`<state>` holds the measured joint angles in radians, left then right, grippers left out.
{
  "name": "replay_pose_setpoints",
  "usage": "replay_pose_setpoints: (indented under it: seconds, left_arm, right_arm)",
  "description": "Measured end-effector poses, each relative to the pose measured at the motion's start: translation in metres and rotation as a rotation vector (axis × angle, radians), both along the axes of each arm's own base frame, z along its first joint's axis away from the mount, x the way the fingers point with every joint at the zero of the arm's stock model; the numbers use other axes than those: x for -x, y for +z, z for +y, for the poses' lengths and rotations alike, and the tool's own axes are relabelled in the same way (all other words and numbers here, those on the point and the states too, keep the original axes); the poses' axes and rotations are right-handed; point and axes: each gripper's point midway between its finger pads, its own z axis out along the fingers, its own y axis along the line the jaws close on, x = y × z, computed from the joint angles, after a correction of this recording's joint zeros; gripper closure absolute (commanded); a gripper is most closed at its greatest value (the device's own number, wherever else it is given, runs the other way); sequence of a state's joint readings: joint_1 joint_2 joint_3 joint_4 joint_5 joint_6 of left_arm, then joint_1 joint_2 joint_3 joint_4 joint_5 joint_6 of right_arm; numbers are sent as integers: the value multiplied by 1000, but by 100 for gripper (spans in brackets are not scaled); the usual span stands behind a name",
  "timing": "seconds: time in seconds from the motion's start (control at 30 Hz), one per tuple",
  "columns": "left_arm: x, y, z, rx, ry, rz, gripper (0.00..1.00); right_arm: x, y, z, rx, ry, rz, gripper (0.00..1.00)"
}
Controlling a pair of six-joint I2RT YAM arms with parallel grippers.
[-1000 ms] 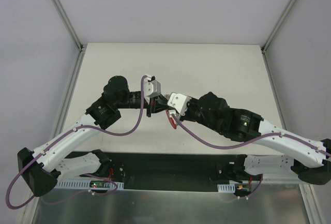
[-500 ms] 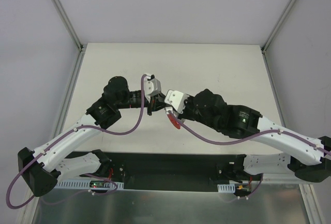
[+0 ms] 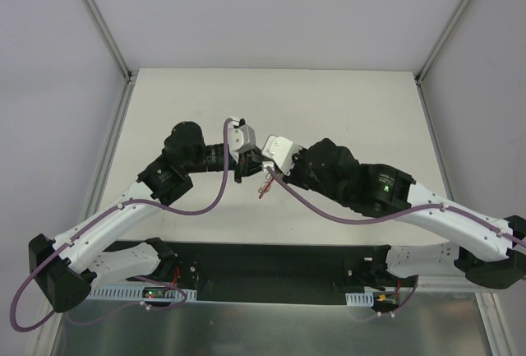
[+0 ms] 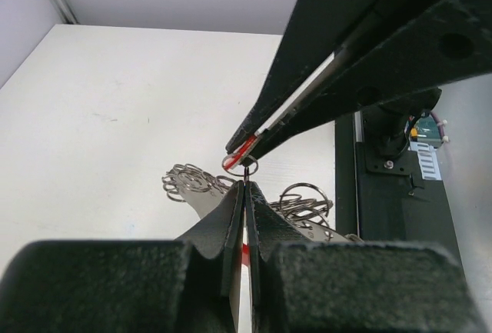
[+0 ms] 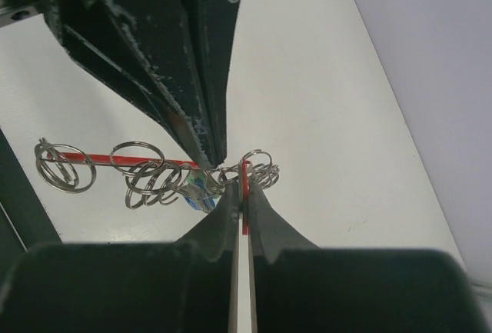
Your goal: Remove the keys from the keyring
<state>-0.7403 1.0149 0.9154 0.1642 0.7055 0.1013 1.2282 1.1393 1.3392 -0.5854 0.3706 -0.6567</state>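
Observation:
My two grippers meet tip to tip above the middle of the table. My left gripper (image 3: 249, 165) (image 4: 244, 187) is shut on the small silvery wire ring (image 4: 250, 168) of the keyring. My right gripper (image 3: 265, 172) (image 5: 241, 193) is shut on the keyring's flat red band (image 5: 245, 187), seen edge-on; it hangs down between the grippers in the top view (image 3: 262, 187). The right fingers (image 4: 323, 94) come in from the upper right in the left wrist view. The left fingers (image 5: 177, 64) come down from above in the right wrist view. I cannot make out a tiny red-headed key.
A heap of loose wire rings (image 4: 188, 179) (image 5: 146, 179) hangs between the grippers above the white table, with a straight red strip (image 5: 100, 158) and a blue-green piece (image 5: 198, 187) among them. The black base plate (image 3: 271, 261) runs along the near edge. Frame posts stand at the far corners.
My right gripper has barely moved, still at the left gripper's tips. The red band has swung from below the right gripper to hang between the two. The left arm has barely moved.

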Motion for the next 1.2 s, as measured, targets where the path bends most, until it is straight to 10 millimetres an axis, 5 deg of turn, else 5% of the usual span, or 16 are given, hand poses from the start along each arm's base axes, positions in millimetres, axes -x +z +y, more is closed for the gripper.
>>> replay_pose_setpoints:
  seconds: [0.47,1.2]
  left_arm:
    - [3,6,-2,23,-26,-23,100]
    - [1,5,-2,28,-14,-21,100]
  right_arm:
    - [-12,-1,-9,-63,-84,69,99]
    - [3,4,-1,-88,-11,119,99]
